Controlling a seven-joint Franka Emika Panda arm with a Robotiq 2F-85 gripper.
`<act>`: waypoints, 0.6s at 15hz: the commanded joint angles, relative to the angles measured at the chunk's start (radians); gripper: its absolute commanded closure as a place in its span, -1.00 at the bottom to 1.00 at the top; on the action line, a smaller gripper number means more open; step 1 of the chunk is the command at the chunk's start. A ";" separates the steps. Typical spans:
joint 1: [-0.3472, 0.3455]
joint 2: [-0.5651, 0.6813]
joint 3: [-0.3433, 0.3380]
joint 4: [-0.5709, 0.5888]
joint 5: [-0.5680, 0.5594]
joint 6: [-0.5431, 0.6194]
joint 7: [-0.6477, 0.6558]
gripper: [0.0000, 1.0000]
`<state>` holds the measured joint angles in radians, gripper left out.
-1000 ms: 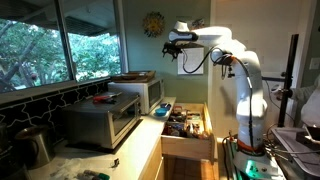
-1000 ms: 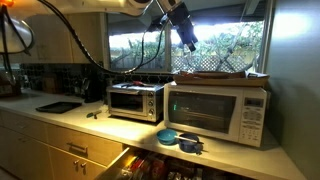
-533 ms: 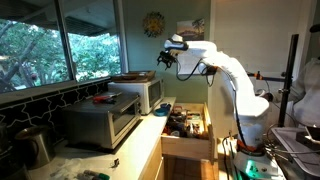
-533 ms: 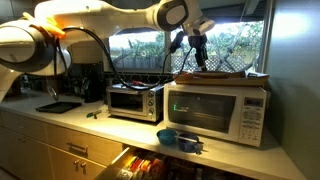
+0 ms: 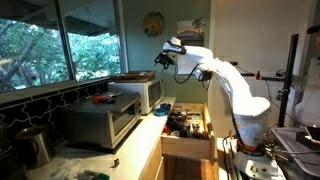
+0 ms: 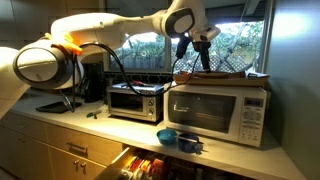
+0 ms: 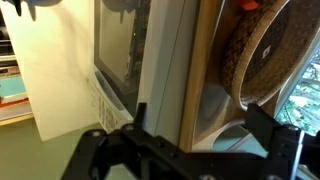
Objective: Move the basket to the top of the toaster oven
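Open gripper (image 6: 206, 64) hovers just above the basket (image 6: 225, 75); no grasp yet.
In the wrist view the jaws are spread and hold nothing, and the basket's woven rim is off to one side. The basket lies flat on the white microwave (image 6: 215, 112), beside the toaster oven (image 6: 135, 101). Best bet: centre the jaws on the near rim, pinch firmly, lift level, carry across and set it flat. A shallow basket held by one edge will probably tip.

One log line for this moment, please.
claw: open, empty, near basket | basket: on white microwave | toaster oven: no basket yet
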<state>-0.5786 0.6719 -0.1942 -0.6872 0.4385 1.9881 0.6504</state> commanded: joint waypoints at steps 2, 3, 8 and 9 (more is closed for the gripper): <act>0.000 -0.002 0.000 0.000 0.000 0.000 0.000 -1.00; 0.012 0.033 0.012 0.033 0.018 0.060 0.019 -1.00; 0.089 0.166 0.083 0.157 -0.039 0.273 0.091 -1.00; 0.099 0.185 0.091 0.169 -0.046 0.291 0.101 -1.00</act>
<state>-0.4983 0.7693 -0.1277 -0.6180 0.4249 2.2315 0.6997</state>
